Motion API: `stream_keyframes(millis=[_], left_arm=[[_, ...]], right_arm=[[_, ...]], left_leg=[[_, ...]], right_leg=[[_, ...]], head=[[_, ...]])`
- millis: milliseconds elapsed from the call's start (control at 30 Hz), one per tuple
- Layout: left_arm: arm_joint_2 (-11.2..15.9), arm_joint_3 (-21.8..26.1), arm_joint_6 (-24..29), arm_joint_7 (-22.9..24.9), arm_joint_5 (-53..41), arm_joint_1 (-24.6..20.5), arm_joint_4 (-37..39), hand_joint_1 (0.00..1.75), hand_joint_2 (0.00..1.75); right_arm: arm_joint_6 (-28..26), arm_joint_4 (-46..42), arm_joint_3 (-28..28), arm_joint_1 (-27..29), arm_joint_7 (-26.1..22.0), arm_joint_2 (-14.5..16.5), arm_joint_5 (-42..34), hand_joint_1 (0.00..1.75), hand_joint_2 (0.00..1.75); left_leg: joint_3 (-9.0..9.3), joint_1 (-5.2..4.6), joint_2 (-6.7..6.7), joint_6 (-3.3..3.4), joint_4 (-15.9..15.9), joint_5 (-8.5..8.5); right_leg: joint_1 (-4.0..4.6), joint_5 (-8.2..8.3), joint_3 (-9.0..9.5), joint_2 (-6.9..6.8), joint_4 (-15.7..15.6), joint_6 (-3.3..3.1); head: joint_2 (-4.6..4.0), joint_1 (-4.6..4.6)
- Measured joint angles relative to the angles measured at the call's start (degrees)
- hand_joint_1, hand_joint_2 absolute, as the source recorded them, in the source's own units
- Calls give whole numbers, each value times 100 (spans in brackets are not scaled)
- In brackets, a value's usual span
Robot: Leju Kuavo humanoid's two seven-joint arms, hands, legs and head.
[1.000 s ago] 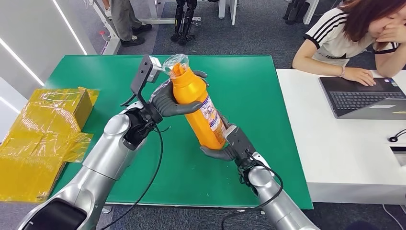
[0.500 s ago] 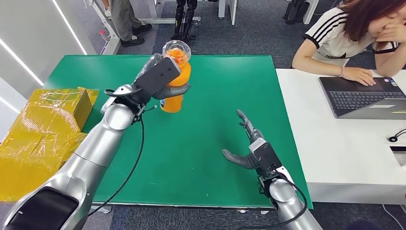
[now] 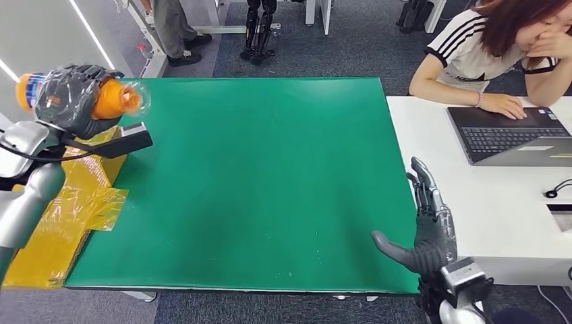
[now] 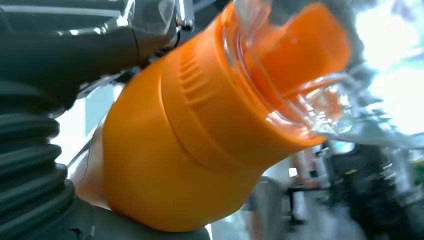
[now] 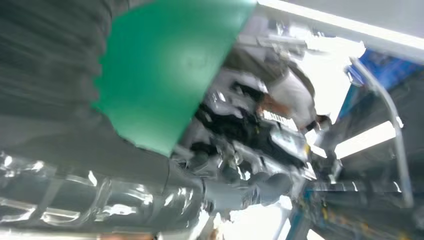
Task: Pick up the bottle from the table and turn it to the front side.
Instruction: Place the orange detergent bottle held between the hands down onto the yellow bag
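My left hand (image 3: 71,101) grips the orange bottle (image 3: 108,98) and holds it lying sideways in the air off the left end of the green table (image 3: 256,175). The bottle's clear-capped neck (image 3: 131,98) points to the right. Close up in the left wrist view, the orange bottle (image 4: 190,135) and its clear cap (image 4: 300,85) sit against my hand's grey cover (image 4: 30,165). My right hand (image 3: 426,233) is empty near the table's front right corner, fingers straight and apart.
Yellow wrapped boxes (image 3: 61,202) sit on the table's left end, below the bottle. At a white desk (image 3: 485,196) on the right a person (image 3: 506,47) sits with a laptop (image 3: 506,135). Another person's legs (image 3: 172,27) stand beyond the far edge.
My left arm has swung the bottle from over the table's far middle out past the left edge, tipping it sideways. My right hand has drawn back toward the front right corner.
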Motion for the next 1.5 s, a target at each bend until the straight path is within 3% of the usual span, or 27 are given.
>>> stream_keyframes(millis=[100, 300, 400, 633, 767, 833, 933, 1300, 1500], left_arm=[[436, 73, -26, 102, -437, 246, -252, 175, 175], [906, 318, -66, 298, -1097, 1004, -485, 175, 175], [993, 484, -53, 301, -1156, 1304, -548, 175, 175], [1074, 645, -84, 288, -1245, 1530, -660, 175, 175], [1045, 821, -8, 235, -1424, 2045, -732, 175, 175], [904, 846, 117, 145, -1580, 2283, -675, 175, 175], [445, 732, 307, 87, -1807, 2280, -247, 175, 175], [-1391, 179, 645, -191, -1391, 1417, 2176, 175, 175], [-1946, 39, 908, -39, -1420, 972, 3258, 175, 175]], right_arm=[[-67, -309, -242, 178, -109, -78, -201, 0, 175], [48, -861, -584, 744, -386, -96, -219, 0, 175], [55, -999, -653, 873, -417, -96, -198, 0, 175], [64, -1124, -700, 944, -443, -96, -181, 0, 175], [120, -1259, -701, 1076, -509, -96, -44, 0, 175], [146, -1331, -687, 1123, -527, -93, 75, 0, 175], [122, -1409, -614, 1110, -503, -92, 212, 0, 175], [203, -1488, -283, 571, -9, -70, 334, 0, 175], [282, -1487, -164, 377, 53, -68, 342, 0, 175]], left_leg=[[-4, -1, -11, 0, 1, 0], [-4, -6, -9, 5, 2, -4], [-6, -5, -11, 6, 2, -4], [-4, -5, -14, 5, 2, -3], [1, -6, -5, 4, 2, -6], [-3, -6, -11, 3, 3, -7], [-7, -6, -36, 5, 3, -6], [-9, -8, -45, 22, 14, 5], [-9, -7, -43, 22, 15, 5]], right_leg=[[0, -1, 3, -13, -3, 0], [-3, -1, 4, -12, -8, 2], [-2, -2, 2, -15, -9, 2], [-3, 1, 7, -18, -8, 3], [-4, 0, 4, -8, -9, 3], [-4, -5, -1, -12, -14, 7], [-4, -10, 8, -42, -17, 13], [-5, 11, 20, -48, -20, 24], [-4, 13, 19, -45, -20, 22]], head=[[-1, 1], [-1, 0], [-1, -1], [-2, 1], [-1, -2], [-1, -2], [-1, 0], [-1, 0], [-1, 0]])
